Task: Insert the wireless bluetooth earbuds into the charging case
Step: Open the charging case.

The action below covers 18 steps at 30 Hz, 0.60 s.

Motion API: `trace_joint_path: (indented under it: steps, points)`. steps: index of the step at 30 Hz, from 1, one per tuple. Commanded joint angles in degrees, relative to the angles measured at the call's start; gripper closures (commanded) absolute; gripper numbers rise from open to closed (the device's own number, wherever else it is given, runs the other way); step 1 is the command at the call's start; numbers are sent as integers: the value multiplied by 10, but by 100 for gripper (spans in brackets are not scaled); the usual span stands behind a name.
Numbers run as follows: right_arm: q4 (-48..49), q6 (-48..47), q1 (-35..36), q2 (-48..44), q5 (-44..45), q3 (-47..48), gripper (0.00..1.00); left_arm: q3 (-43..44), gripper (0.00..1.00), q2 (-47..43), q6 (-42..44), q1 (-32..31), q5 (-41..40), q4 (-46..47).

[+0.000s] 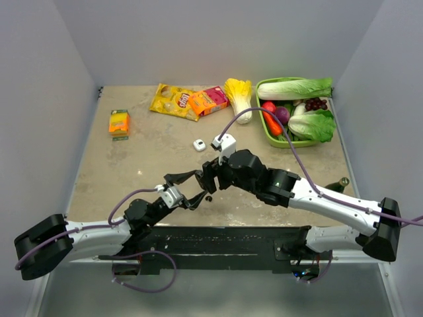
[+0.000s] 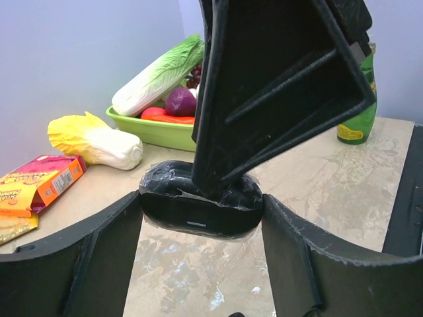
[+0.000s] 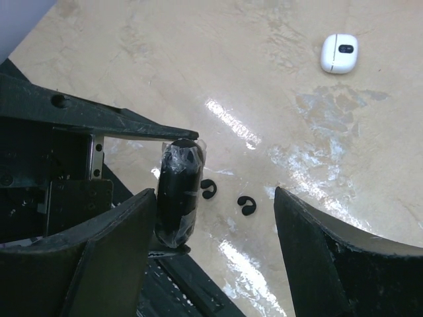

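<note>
black earbuds point(image 3: 248, 205) under spread right gripper point(image 3: 213, 195), beside case point(image 3: 178, 198) in left gripper point(image 2: 201, 201)

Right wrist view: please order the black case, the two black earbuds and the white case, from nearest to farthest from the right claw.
1. Black case: against one finger of the right claw.
2. Two black earbuds: on the table below, too close to rank apart.
3. White case: far, upper right.
</note>
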Motion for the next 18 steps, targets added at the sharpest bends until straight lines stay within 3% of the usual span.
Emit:
trace_joint_path:
  steps: [1, 11, 18]
  points:
    - [6, -3, -10, -21, 24, -4, 26, 9, 100, -10, 15, -6, -8, 33]
    - [12, 1, -19, -36, 17, -16, 26, 21, 100, -13, 19, -10, -11, 22]
    - [59, 1, -19, -60, -42, -24, 24, 22, 100, 1, 17, -14, -13, 27]
